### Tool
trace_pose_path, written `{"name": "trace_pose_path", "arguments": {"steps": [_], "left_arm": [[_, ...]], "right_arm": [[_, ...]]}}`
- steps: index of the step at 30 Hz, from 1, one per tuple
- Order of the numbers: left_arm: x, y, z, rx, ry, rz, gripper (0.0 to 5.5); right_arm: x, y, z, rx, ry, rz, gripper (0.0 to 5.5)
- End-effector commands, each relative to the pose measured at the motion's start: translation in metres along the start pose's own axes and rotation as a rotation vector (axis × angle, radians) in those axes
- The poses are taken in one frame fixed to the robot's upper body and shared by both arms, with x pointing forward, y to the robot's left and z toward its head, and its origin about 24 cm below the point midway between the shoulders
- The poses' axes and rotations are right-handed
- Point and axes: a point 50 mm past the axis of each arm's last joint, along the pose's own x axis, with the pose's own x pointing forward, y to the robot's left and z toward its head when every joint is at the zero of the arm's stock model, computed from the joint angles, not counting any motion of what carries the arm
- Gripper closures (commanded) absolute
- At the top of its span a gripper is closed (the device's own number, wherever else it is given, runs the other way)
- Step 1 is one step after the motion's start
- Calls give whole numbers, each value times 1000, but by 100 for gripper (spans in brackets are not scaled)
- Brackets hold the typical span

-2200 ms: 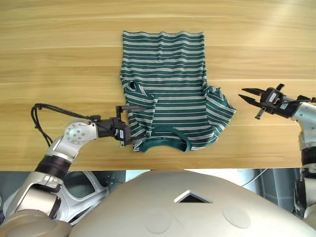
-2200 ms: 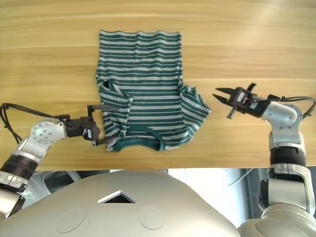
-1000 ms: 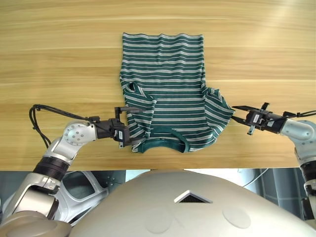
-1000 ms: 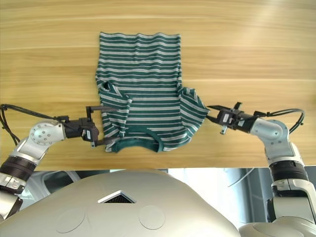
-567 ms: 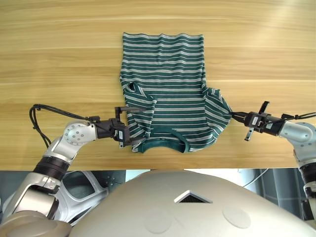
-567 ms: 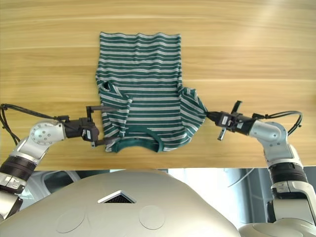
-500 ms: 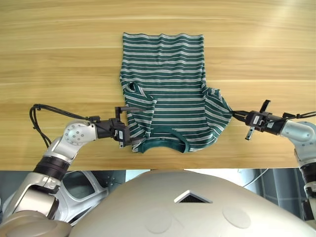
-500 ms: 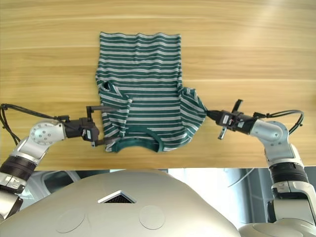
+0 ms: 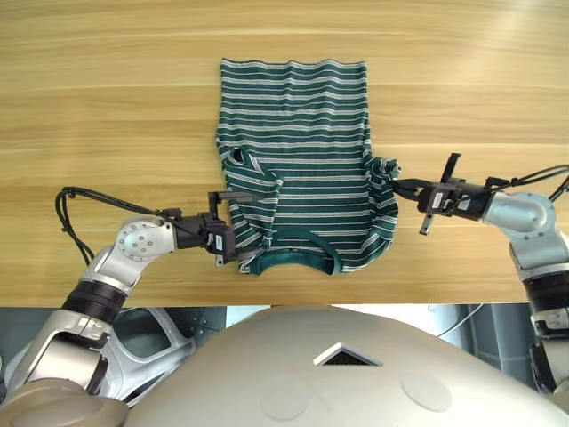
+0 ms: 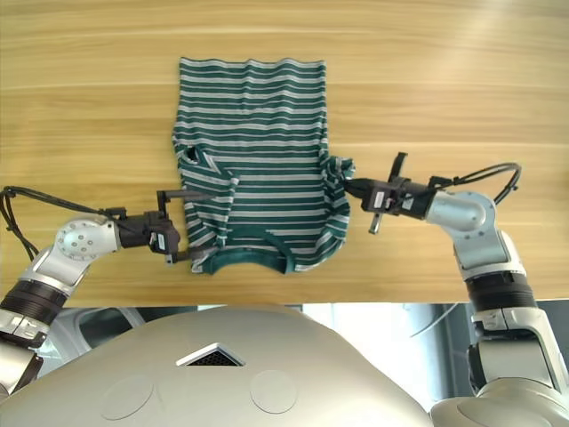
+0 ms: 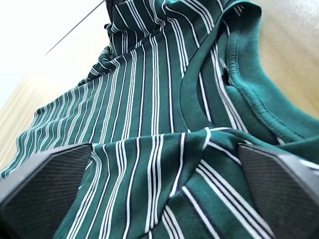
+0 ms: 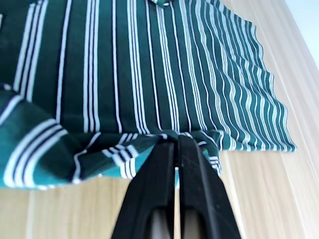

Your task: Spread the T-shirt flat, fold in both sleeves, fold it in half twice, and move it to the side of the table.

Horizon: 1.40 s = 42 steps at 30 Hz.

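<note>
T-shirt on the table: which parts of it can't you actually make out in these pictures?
- Head views: the T-shirt body beneath the left sleeve, which is folded inward and covers it.
- Right wrist view: how much of the right sleeve the right gripper pinches; its own shut fingers hide the cloth between them.
- All views: the shirt's underside, pressed against the table.

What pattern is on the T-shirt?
The T-shirt is dark green with white stripes and a plain green collar; the left eye view shows it best.
</note>
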Motion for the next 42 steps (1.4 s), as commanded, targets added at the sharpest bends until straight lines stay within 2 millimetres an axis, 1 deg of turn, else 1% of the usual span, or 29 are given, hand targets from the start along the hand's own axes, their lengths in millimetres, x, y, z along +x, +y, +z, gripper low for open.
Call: {"name": "trace_pose_path", "arguments": {"steps": [1, 6, 8, 11, 13, 16, 18, 22, 30, 34, 39, 41, 42], "left_arm": [[4, -15, -11, -42, 78, -85, 10], [7, -14, -10, -40, 73, -84, 10], [7, -14, -10, -39, 71, -86, 10], [7, -14, -10, -39, 72, -84, 10], [7, -15, -10, -39, 72, -84, 10], [7, -15, -10, -39, 71, -83, 10], [7, -14, -10, -39, 71, -83, 10], [7, -14, -10, -38, 71, -82, 10], [10, -12, -9, -35, 64, -84, 10], [10, -11, -9, -34, 63, -85, 10], [9, -12, -9, -32, 67, -92, 10], [8, -13, -9, -32, 69, -97, 10], [7, -13, -10, -32, 72, -100, 10]], "right_arm": [[13, -4, 12, -46, -35, 47, 547], [22, -9, 20, -69, -59, 64, 547], [27, -16, 23, -78, -51, 42, 547], [42, -24, 21, -71, -1, 28, 547], [52, -21, 21, -64, 18, 40, 547], [68, -11, 22, -56, 28, 90, 547], [74, -4, 22, -59, 35, 125, 547], [79, 7, 22, -73, 41, 187, 547], [79, 4, 26, -73, 24, 173, 547], [79, -1, 28, -75, 20, 144, 451], [72, -9, 25, -77, 40, 110, 350], [73, -10, 27, -75, 30, 102, 308], [74, -10, 28, -72, 18, 101, 297]]}}
